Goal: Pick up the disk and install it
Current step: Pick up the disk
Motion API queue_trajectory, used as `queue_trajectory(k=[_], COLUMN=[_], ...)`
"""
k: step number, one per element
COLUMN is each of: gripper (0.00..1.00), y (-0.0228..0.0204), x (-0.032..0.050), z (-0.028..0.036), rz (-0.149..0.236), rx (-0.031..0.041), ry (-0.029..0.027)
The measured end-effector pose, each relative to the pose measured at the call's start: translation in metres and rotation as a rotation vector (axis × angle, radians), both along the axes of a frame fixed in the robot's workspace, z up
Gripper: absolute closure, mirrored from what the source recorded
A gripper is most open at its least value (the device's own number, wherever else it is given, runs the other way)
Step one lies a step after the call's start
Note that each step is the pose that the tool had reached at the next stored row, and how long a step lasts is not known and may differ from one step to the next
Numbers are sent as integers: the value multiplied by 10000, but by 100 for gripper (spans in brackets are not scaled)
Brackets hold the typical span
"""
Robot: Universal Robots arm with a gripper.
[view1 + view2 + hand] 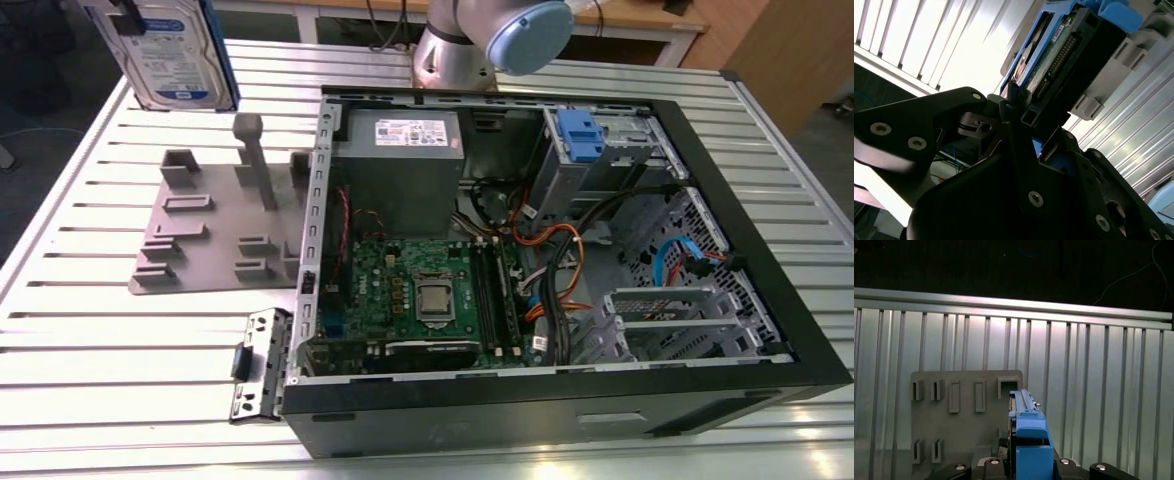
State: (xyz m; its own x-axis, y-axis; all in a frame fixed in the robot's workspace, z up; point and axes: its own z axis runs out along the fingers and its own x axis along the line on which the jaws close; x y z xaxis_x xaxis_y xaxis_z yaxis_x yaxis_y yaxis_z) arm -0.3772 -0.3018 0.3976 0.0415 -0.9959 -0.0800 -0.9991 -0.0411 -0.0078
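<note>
The flat rectangular silver disk (171,52), with a blue-and-white label and blue plastic carrier rails, hangs upright near the far corner of the table on the exterior view's left. It is raised clear of the ribbed aluminium table (107,340), and its label faces the exterior camera.

In the second wrist view the black metal gripper (1016,102) is clamped on one end of the disk (1054,55). Its fingers (1004,115) press against the blue rail, and the green circuit-board side of the disk is exposed. In the first wrist view the disk (1026,437) is seen edge-on, rising from between the gripper's bolted black links.

Beneath it lies a flat matte grey plastic fixture plate (964,410) with rectangular slots and upright posts. In the exterior view this plate (200,235) sits just beside the open black computer case (747,300). The case holds a green motherboard (414,290) and a grey metal power-supply box (400,160).
</note>
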Motion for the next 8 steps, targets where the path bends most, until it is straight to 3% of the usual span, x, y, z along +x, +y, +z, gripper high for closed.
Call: queue_trajectory(k=[8], gripper=[64], y=[0], x=[0], z=[64], rz=[0], rx=[5], ry=[0])
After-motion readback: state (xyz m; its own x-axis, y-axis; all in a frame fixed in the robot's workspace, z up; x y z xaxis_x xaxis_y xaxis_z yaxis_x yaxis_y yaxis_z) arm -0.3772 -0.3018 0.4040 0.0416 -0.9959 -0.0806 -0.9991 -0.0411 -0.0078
